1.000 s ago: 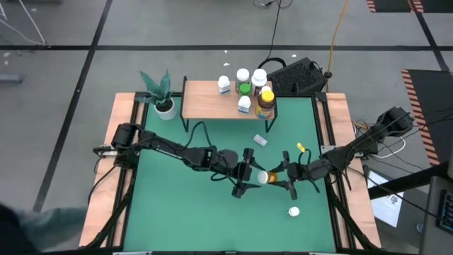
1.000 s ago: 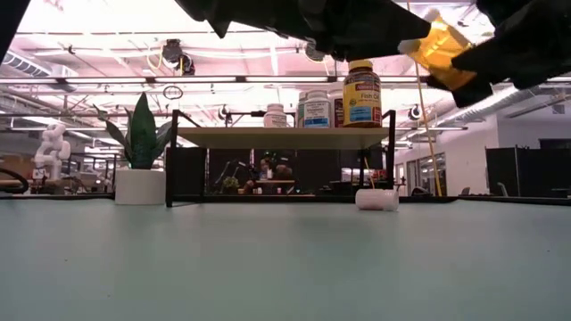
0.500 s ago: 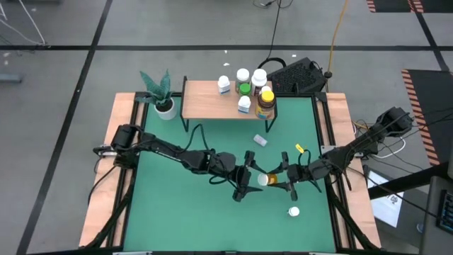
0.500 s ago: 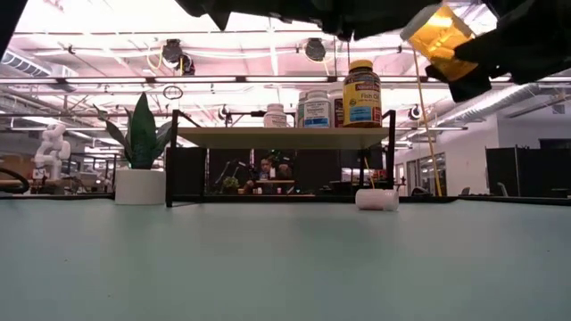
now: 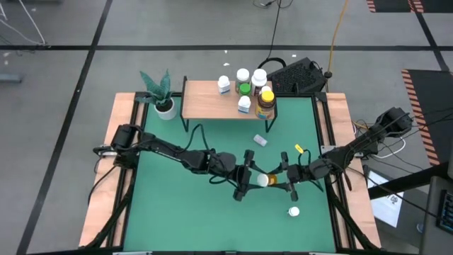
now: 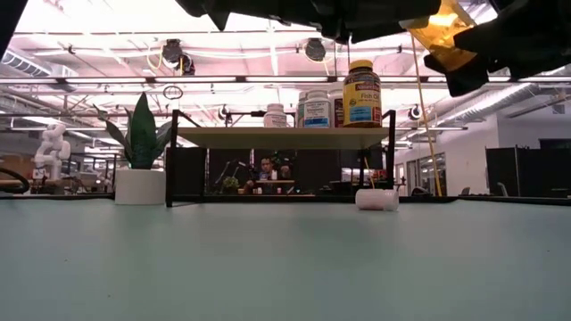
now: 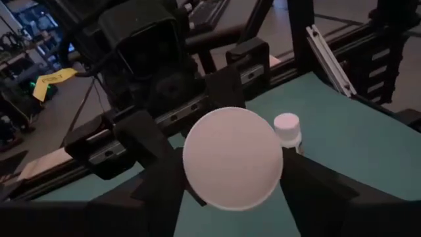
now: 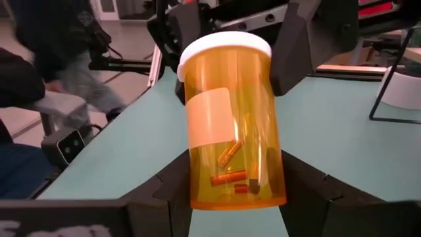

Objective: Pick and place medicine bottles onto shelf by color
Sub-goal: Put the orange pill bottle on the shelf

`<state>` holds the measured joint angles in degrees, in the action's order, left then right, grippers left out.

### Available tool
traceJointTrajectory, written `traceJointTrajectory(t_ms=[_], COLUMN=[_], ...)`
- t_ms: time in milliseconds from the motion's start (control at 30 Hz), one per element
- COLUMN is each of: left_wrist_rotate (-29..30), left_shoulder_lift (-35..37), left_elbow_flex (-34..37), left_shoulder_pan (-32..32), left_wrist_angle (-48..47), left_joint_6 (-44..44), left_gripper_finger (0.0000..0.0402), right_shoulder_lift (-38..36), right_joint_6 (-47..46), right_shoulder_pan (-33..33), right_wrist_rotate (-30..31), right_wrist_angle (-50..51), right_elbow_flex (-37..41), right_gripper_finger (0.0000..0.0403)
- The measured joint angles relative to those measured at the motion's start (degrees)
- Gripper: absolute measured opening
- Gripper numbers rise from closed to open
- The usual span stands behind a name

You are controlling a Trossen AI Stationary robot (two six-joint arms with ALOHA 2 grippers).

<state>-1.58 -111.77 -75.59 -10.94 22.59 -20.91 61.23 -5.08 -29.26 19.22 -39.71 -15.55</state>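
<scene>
Mid-bench, above the green surface: the two arms met end to end. The right end effector (image 5: 283, 180) pinched an orange bottle (image 8: 231, 131) with a white cap, held clear of the bench (image 5: 184, 212); the right wrist view showed its two dark fingers (image 8: 172, 187) pressed against the lower sides of the amber body, a few capsules loose inside, a blank white label on the wall. The left end effector (image 5: 247, 180) sat at the cap end, fingers spread, one on either side of the cap; whether they touched it could not be told. In the left wrist view the white cap (image 7: 232, 158) faced the camera between the fingers.

In the low view the orange bottle (image 6: 439, 34) hung tilted near the top edge, well above the bench.

A white bottle (image 5: 294, 211) stood on the bench near the front, just beyond the right arm. Another white bottle (image 6: 376, 199) lay on its side below the shelf.

The shelf (image 5: 205, 103) stood at the back of the bench; its bottles were grouped at the right end, among them an amber one with a yellow cap (image 5: 265, 101), a green-topped one (image 5: 244, 89) and several white ones (image 5: 224, 84). A potted plant (image 5: 162, 98) stood just left of the shelf.
</scene>
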Motion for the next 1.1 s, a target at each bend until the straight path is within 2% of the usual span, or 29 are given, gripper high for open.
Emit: traceJointTrajectory(t_ms=[167,367,733,933,1100], left_wrist_rotate=[0.24,0.20,0.77,8.65,10.47], left_shoulder_lift=[0.00,0.00,0.00,0.00,0.00], left_elbow_flex=[0.02,0.02,0.01,0.01,0.02], left_shoulder_pan=[-0.11,-0.11,-0.07,-0.07,0.71], left_wrist_angle=[0.22,0.21,0.26,-1.16,-0.91], left_joint_6=[-0.22,0.32,1.67,2.01,5.39], left_gripper_finger=[0.0212,0.0211,0.0207,0.0211,0.0206], right_shoulder_lift=[-0.02,-0.02,-0.02,-0.04,-0.07], right_joint_6=[0.24,-1.04,-2.99,-5.13,-9.26], right_shoulder_pan=[0.00,0.00,0.00,0.02,0.04], right_wrist_rotate=[-0.04,0.06,2.35,7.41,14.61], right_wrist_angle=[-0.09,-0.12,-0.31,4.13,9.33], right_elbow_flex=[0.00,0.00,0.00,0.00,0.00], right_gripper_finger=[0.0165,0.0169,0.0243,0.0259,0.0260])
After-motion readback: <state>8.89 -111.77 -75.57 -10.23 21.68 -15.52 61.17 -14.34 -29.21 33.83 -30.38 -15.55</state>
